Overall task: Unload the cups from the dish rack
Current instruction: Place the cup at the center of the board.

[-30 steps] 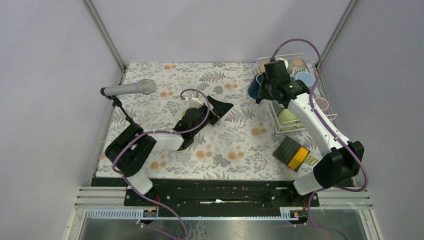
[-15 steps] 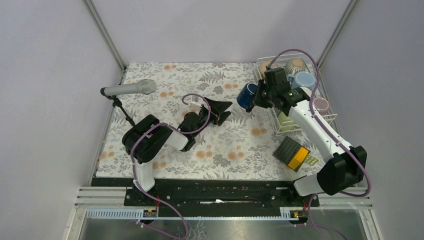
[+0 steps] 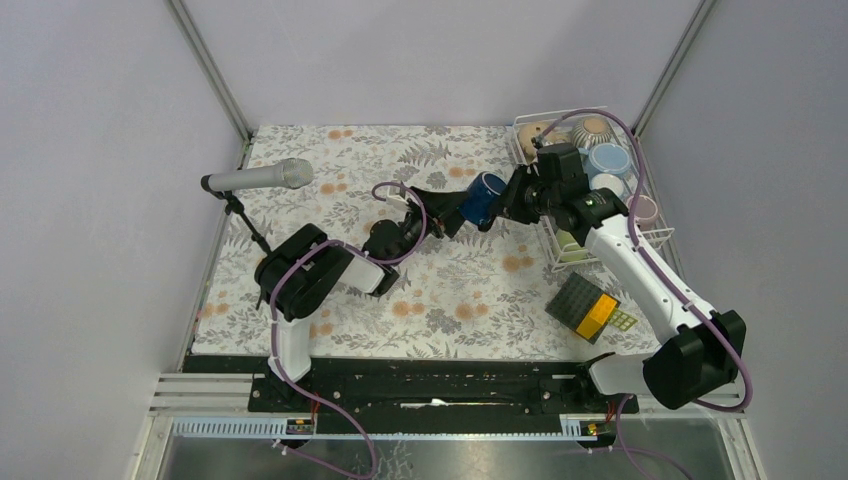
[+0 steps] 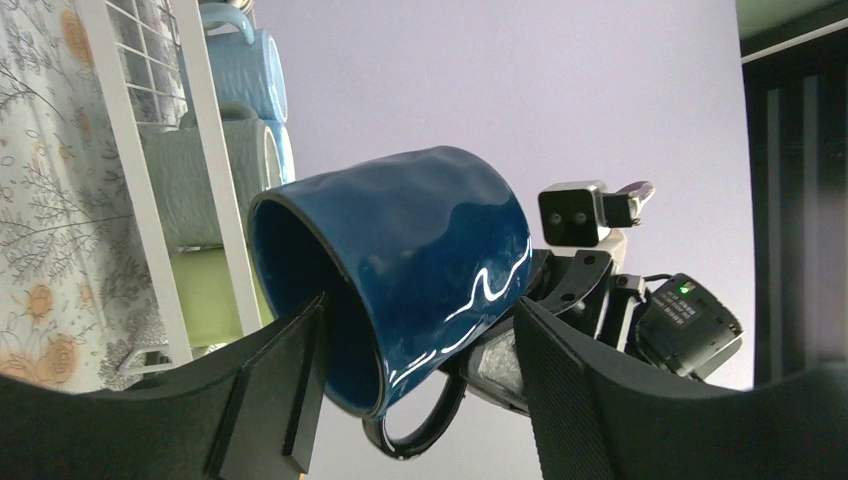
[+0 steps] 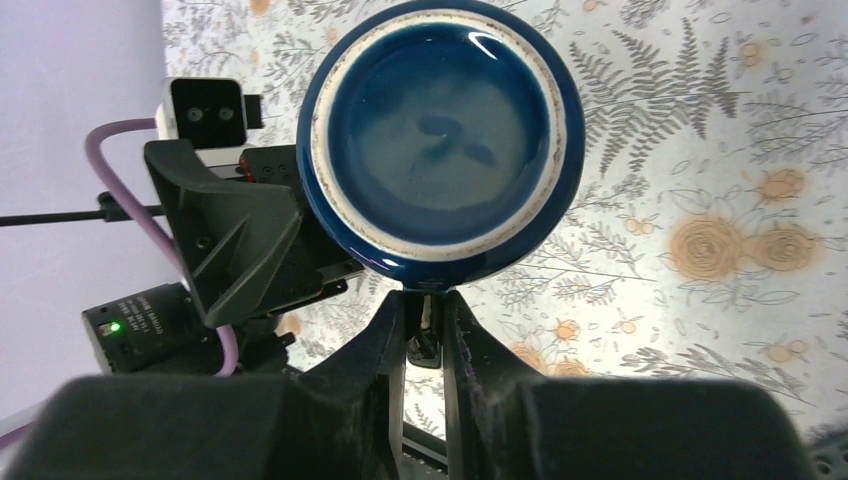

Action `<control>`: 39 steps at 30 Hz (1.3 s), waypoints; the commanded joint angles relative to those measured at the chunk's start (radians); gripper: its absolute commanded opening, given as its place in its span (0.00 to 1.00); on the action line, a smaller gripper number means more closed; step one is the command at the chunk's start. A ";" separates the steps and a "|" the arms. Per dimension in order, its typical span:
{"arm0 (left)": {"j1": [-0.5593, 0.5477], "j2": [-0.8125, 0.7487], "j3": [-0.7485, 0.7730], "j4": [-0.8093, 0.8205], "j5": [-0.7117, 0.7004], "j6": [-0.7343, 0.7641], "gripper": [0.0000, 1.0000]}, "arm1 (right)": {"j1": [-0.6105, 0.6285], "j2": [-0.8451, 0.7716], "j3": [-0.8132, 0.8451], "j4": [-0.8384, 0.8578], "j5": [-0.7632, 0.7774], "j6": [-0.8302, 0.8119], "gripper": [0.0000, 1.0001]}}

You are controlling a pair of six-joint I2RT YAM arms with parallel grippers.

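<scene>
A dark blue mug [image 3: 483, 197] hangs on its side over the floral table, left of the white wire dish rack [image 3: 549, 238]. My right gripper [image 3: 511, 199] is shut on its handle; the right wrist view shows the mug's base [image 5: 440, 140] above the pinched fingers [image 5: 425, 305]. My left gripper [image 3: 450, 208] is open, its jaws on either side of the mug's rim [image 4: 420, 250]; I cannot tell whether they touch it. The rack holds a light blue mug [image 3: 607, 160], a tan one [image 3: 597, 127], a pink one [image 3: 645, 208] and a green one [image 3: 572, 240].
A microphone [image 3: 260, 178] on a stand is at the table's left. A black-and-orange square pad [image 3: 590, 307] lies at the front right, below the rack. The left wrist view shows the rack wall [image 4: 215, 180] with mugs stacked behind it.
My right arm has carried the dark blue mug out of the rack and leftward. My left gripper has reached up and right to meet it.
</scene>
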 commanded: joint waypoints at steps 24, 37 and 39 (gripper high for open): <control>0.004 -0.166 -0.054 0.180 -0.031 -0.093 0.00 | 0.007 -0.114 -0.225 0.485 -0.245 0.313 0.00; 0.005 -0.234 -0.061 -0.020 0.016 0.107 0.00 | 0.008 -0.188 -0.237 0.271 -0.063 0.171 0.99; 0.004 -0.262 -0.052 -0.126 0.039 0.172 0.00 | 0.007 -0.203 -0.226 0.218 0.001 0.138 1.00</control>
